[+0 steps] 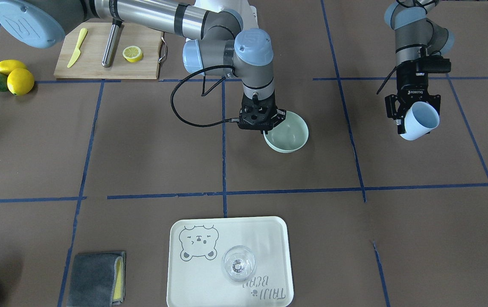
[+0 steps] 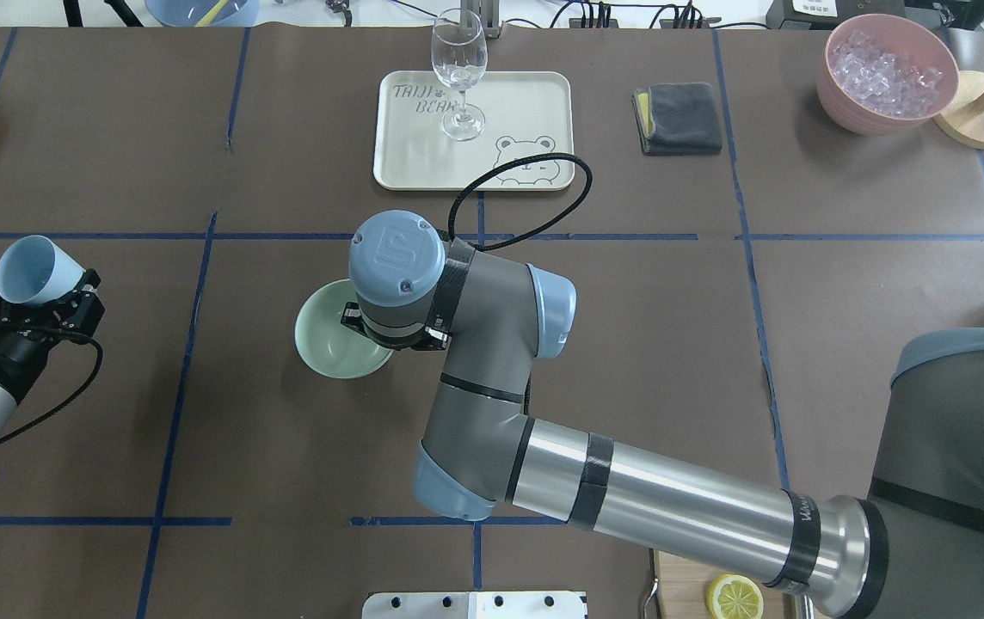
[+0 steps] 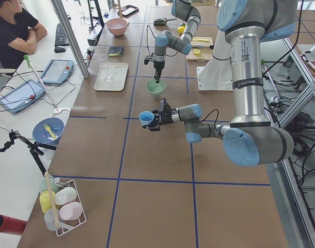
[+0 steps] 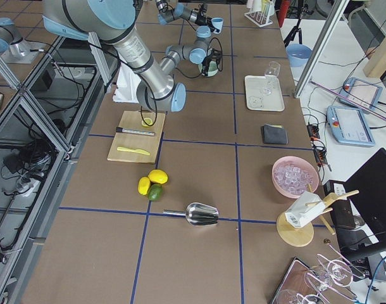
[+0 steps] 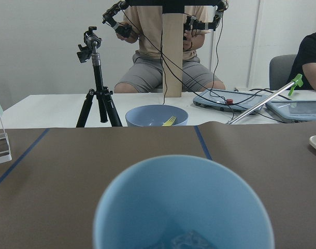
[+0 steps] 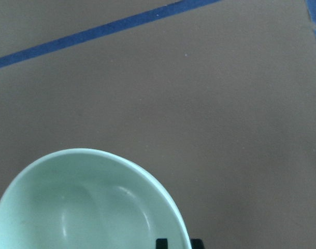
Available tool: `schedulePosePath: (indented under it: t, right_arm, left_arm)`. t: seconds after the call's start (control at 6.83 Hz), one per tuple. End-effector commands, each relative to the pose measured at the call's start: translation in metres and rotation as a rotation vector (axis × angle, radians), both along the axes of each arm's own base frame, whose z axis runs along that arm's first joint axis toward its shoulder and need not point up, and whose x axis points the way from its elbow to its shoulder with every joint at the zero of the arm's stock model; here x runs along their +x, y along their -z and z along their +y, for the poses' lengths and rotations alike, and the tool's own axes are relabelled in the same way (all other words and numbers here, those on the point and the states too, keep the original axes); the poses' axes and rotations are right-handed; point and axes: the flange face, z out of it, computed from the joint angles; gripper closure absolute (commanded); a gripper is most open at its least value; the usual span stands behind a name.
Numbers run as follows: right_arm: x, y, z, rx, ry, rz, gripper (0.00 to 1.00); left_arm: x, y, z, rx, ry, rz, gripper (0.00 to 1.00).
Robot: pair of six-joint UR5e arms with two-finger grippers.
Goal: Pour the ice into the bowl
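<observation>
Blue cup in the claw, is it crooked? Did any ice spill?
Yes, the light-blue cup leans sideways in the left claw, well apart from the mint-green bowl. The ice sits inside the cup; none shows on the table, and the bowl looks empty.

Two lemons (image 1: 21,81), one mint bowl (image 1: 291,137), one cup (image 1: 419,121), one glass (image 1: 238,263)

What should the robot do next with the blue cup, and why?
Probably carry the cup over toward the bowl. The left gripper holds it, ice inside, well off to the side, while the right gripper sits at the bowl's rim.
</observation>
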Motion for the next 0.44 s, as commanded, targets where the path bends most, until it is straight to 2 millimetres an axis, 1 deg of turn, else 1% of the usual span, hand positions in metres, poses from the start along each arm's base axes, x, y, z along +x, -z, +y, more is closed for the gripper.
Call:
schedulePosePath:
  t: [0.0, 0.15, 0.29]
  right_arm:
    - [0.018, 0.012, -0.011, 0.017, -0.019, -0.059, 0.00]
    - [0.037, 0.003, -0.018, 0.018, -0.030, -0.070, 0.00]
    - [0.070, -0.020, -0.026, 0.008, -0.037, -0.083, 0.00]
  left_arm:
    - [0.004, 0.009, -0.008, 0.072, -0.054, -0.229, 1.00]
    - [0.016, 0.026, -0.013, 0.107, -0.069, -0.284, 1.00]
    - [0.024, 0.030, -0.017, 0.111, -0.084, -0.362, 1.00]
